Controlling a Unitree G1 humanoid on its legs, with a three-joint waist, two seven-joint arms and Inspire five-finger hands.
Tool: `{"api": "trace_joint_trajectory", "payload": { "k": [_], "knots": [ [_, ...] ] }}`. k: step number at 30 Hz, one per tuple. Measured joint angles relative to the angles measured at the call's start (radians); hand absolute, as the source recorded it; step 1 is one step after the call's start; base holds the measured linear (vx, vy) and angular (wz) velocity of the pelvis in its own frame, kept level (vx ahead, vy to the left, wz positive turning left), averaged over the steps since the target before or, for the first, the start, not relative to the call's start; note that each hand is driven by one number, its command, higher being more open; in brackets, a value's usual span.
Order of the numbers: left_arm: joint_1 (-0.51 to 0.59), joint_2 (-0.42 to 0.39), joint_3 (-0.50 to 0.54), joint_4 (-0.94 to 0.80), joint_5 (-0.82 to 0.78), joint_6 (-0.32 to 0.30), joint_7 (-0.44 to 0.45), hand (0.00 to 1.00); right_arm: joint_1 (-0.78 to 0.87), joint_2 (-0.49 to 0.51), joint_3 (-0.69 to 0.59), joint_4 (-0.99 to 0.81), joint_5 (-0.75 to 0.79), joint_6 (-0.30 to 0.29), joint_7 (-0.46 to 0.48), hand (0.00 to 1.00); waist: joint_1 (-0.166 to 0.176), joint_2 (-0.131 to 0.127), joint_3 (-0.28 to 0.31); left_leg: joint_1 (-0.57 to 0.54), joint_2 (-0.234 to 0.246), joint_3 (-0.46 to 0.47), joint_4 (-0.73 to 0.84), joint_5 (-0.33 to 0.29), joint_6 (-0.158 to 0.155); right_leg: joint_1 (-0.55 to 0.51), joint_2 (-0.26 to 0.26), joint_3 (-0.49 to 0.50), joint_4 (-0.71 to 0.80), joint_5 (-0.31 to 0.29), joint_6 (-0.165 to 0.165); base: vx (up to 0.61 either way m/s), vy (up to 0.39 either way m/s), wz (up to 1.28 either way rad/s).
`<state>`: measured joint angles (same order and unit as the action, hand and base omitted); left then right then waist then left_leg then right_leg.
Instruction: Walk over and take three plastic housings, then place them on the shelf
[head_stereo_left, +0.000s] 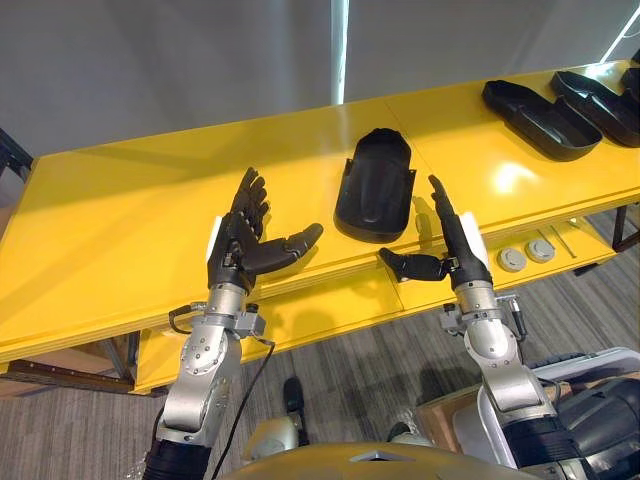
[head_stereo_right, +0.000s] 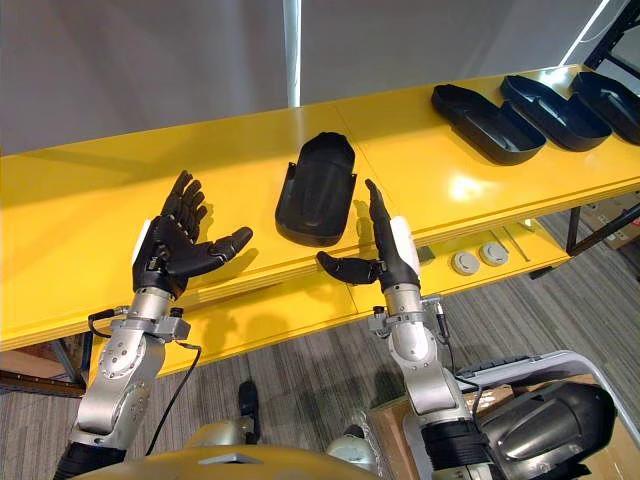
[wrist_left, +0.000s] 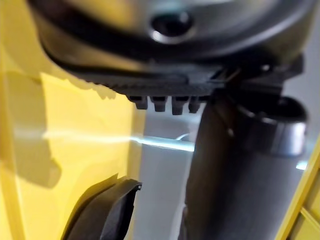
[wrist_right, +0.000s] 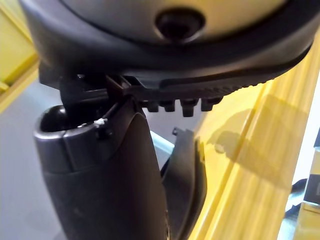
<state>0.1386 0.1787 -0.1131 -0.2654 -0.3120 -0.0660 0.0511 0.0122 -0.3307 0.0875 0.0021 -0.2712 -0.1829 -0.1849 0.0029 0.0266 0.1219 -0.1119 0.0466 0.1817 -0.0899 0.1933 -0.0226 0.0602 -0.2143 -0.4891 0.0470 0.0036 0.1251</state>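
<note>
Holding nothing, the left hand (head_stereo_left: 238, 250) is raised with its fingers straight and spread and its thumb swung out toward the middle, palm turned inward. The right hand (head_stereo_left: 458, 250) mirrors it: fingers straight and close together, pointing up and away, thumb stretched toward the left hand, also empty. Both are wide open, palms facing each other. Between them and a little beyond the fingertips lies the nearest housing (head_stereo_left: 375, 185), a black plastic shell resting hollow side up on the yellow table (head_stereo_left: 130, 220). Neither hand appears to touch it, though the right fingertips are just beside its edge. Each wrist view shows a dark rim of this housing past the thumb. Well out past the right hand, a row of further housings (head_stereo_right: 555, 108) lies on the same table. Below the right hand, two grey round discs (head_stereo_left: 526, 254) lie on a lower ledge (head_stereo_left: 330, 310). Judgement: the walk-up looks finished, no housing is taken yet, and all three pickups and the shelf placement remain. The pose reads as a two-handed approach to the nearest housing. Which surface is the target shelf I cannot tell.
</note>
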Motion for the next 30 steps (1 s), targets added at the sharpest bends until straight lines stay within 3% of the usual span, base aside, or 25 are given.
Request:
{"api": "trace_joint_trajectory", "payload": {
  "k": [5, 9, 30],
  "knots": [
    [0.024, 0.000, -0.002, 0.000, 0.000, -0.001, -0.009, 1.00, -0.034, -0.019, 0.000, 0.023, -0.040, 0.020, -0.026, 1.00, 0.005, 0.008, 0.021, 0.006, 0.000, -0.003, 0.000, 0.003, 0.001, 0.004, -0.002, -0.002, 0.009, -0.006, 0.004, 0.00, 0.000, 0.01],
    [0.025, 0.000, -0.014, 0.000, -0.001, -0.001, -0.010, 1.00, -0.043, -0.018, -0.001, 0.052, -0.042, 0.055, -0.104, 1.00, 0.019, 0.011, 0.039, 0.006, -0.001, -0.009, 0.000, 0.006, 0.003, 0.003, -0.005, -0.005, 0.020, -0.011, 0.007, -0.02, 0.003, 0.04],
    [0.071, 0.000, -0.031, 0.042, -0.014, -0.001, -0.043, 1.00, -0.093, 0.025, -0.020, 0.099, -0.087, 0.156, -0.210, 1.00, 0.026, 0.000, 0.048, 0.010, -0.003, -0.030, 0.000, 0.012, 0.002, 0.021, -0.008, -0.027, 0.024, -0.011, 0.008, -0.01, -0.001, 0.03]
  ]
}}
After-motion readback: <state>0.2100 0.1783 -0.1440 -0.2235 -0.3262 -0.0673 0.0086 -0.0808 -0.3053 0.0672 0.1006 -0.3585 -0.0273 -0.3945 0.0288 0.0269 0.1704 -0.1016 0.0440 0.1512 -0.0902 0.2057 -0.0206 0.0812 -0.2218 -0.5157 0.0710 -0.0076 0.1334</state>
